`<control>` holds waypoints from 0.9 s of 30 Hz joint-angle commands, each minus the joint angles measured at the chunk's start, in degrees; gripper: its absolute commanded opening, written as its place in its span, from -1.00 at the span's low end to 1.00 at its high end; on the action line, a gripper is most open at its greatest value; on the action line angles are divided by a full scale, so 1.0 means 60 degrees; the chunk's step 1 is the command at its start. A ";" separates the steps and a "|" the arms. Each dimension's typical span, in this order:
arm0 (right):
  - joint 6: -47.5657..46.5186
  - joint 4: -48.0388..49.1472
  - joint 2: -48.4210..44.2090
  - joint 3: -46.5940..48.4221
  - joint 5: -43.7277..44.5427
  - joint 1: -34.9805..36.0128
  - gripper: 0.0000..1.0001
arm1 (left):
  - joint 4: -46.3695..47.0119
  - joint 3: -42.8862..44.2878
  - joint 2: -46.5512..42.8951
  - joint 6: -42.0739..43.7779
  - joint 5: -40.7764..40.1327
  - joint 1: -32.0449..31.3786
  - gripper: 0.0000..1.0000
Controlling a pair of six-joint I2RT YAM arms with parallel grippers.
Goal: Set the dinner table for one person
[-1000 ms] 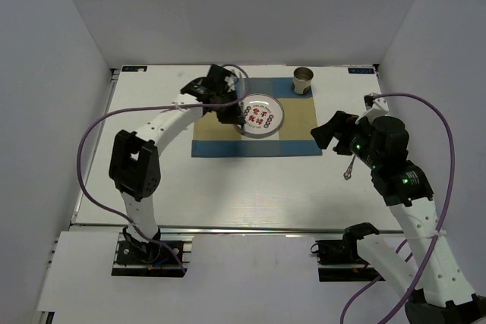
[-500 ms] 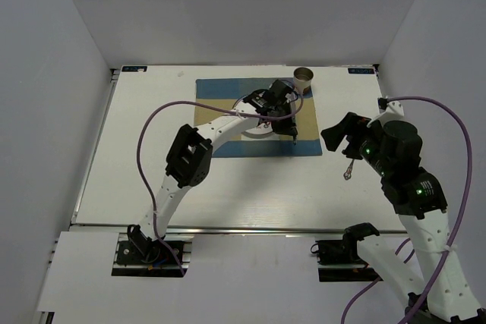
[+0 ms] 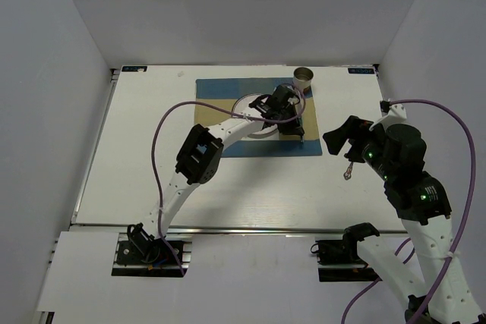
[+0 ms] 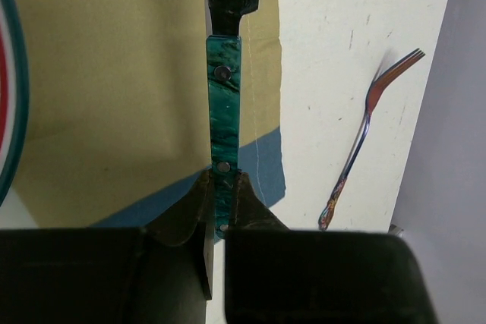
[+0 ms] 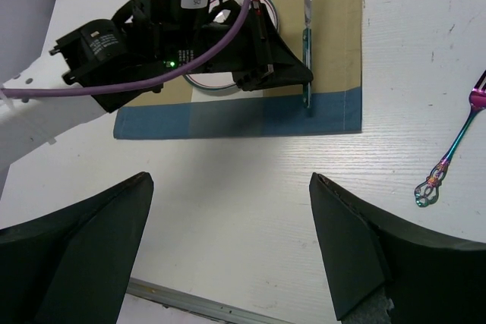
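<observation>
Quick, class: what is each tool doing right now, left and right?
The left tool is shut on the green-handled knife.
The right tool is open, holding nothing.

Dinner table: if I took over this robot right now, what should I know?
Left hand shut on the green-handled knife, at the placemat's right side, beside the plate.
Right hand open, empty, above the bare dinner table near the fork.
Done: plate and cup on the placemat.
Left: release the knife, then place the fork, which lies off the placemat.
</observation>
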 commanded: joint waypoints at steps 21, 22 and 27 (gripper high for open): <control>-0.0261 0.0058 -0.0081 0.0045 -0.0041 -0.0013 0.78 | 0.1108 0.0479 0.0773 -0.0538 0.0554 -0.0016 -0.90; -0.0276 0.0072 -0.0067 0.0045 -0.0070 -0.0027 0.78 | 0.1123 0.0479 0.0788 -0.0552 0.0568 -0.0016 -0.87; -0.0262 0.0101 -0.0067 0.0016 -0.0085 -0.0013 0.79 | 0.1123 0.0479 0.0875 -0.0523 0.0641 -0.0016 -0.65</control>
